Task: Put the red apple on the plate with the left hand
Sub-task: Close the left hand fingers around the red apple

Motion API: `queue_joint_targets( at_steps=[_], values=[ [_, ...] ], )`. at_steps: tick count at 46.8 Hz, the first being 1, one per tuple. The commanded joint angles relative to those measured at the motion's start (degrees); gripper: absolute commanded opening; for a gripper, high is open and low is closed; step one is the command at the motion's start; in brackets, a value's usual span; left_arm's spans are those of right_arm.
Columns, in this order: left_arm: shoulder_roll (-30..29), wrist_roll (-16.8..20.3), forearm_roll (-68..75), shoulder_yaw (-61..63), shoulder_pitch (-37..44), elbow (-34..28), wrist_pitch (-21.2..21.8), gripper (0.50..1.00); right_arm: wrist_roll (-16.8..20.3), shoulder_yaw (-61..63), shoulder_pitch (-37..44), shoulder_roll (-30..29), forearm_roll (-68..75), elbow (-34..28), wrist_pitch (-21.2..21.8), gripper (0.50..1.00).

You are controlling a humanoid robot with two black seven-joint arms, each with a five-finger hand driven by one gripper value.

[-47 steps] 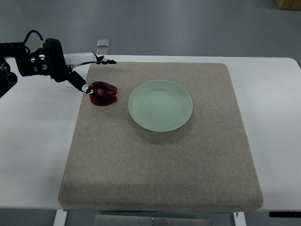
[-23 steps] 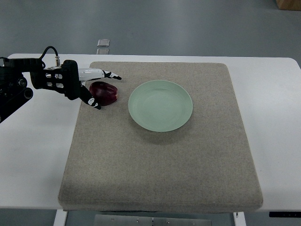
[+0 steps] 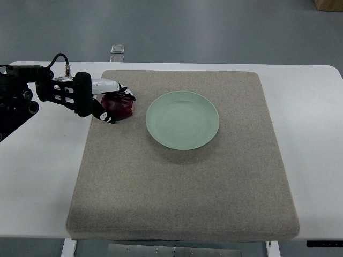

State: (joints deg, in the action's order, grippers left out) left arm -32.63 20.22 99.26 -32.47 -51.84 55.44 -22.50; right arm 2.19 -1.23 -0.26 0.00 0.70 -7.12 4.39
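Left hand [image 3: 107,100] positioned at the far-left part of the mat, arm entering from the left edge of the view over the white table [image 3: 37,160]. Fingers [image 3: 124,92] curled over the far side of the red apple [image 3: 119,105], with a lower digit tip visible at the apple's near-left side — hand closing around the fruit, full grip not confirmable from this angle. Apple resting on the grey mat [image 3: 182,176], partly covered by the fingers, dark red surface visible on its right and near sides. Located just left of the pale green plate [image 3: 183,120], close to the plate rim but apart from it. Plate sitting flat on the mat, slightly far of mat centre, nothing on it. Mat spread across the middle of the table, with bare white tabletop to the left and right. Black cable looping above the wrist section at the left. Small clear item [image 3: 118,49] lying on the floor beyond the far table edge — identity not discernible.
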Motion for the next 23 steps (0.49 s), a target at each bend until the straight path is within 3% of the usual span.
queue_joint_targets(
  at_steps=[1, 11, 23],
  values=[
    [-0.2, 0.0, 0.2, -0.1, -0.1, 0.0, 0.1, 0.671, 0.0, 0.0, 0.0, 0.0, 0.0, 0.0, 0.0, 0.930],
    [-0.7, 0.0, 0.1, -0.2, -1.2, 0.6, 0.1, 0.501, 0.0, 0.0, 0.0, 0.0, 0.0, 0.0, 0.0, 0.930],
    [-0.6, 0.0, 0.1, -0.4, -3.4, 4.1, 0.0, 0.500, 0.0, 0.0, 0.0, 0.0, 0.0, 0.0, 0.0, 0.928]
  ],
)
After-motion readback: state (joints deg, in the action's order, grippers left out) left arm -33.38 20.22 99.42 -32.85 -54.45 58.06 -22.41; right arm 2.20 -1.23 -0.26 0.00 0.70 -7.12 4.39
